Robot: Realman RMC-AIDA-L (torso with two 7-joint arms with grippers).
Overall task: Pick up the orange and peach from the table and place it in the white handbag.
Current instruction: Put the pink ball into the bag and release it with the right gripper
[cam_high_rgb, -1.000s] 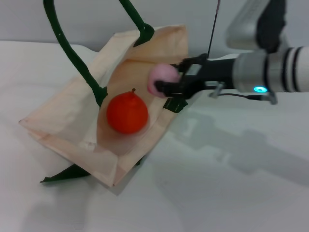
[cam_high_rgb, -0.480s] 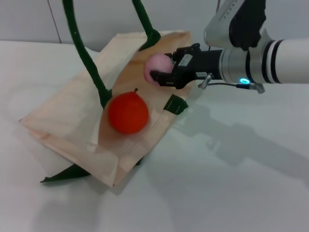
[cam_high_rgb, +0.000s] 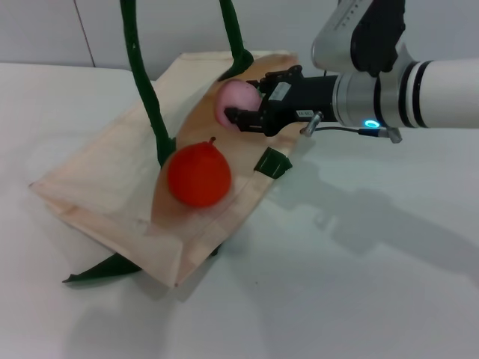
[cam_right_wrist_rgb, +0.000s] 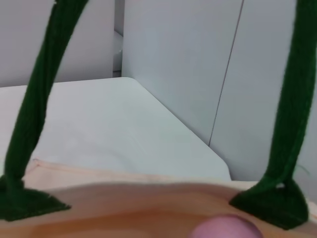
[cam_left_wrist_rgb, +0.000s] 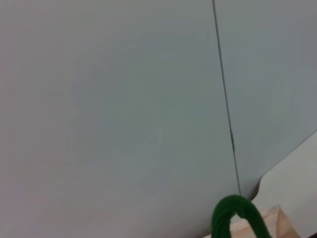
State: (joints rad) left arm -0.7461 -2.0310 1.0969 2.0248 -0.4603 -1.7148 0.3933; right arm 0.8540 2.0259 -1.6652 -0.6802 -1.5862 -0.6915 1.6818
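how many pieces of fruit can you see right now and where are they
2. The orange lies inside the white handbag's open mouth. The peach is held by the right gripper over the bag opening. Nothing more shows.

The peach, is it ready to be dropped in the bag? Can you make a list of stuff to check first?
1. The peach is held in the right end effector: ok.
2. Peach is over the white handbag opening: ok.
3. Green handles are lifted so the mouth is open: ok.
4. The orange is already inside the bag: ok.
5. Orange sits apart from the peach, leaving room: ok.
6. Left end effector holding the handle: cannot tell.
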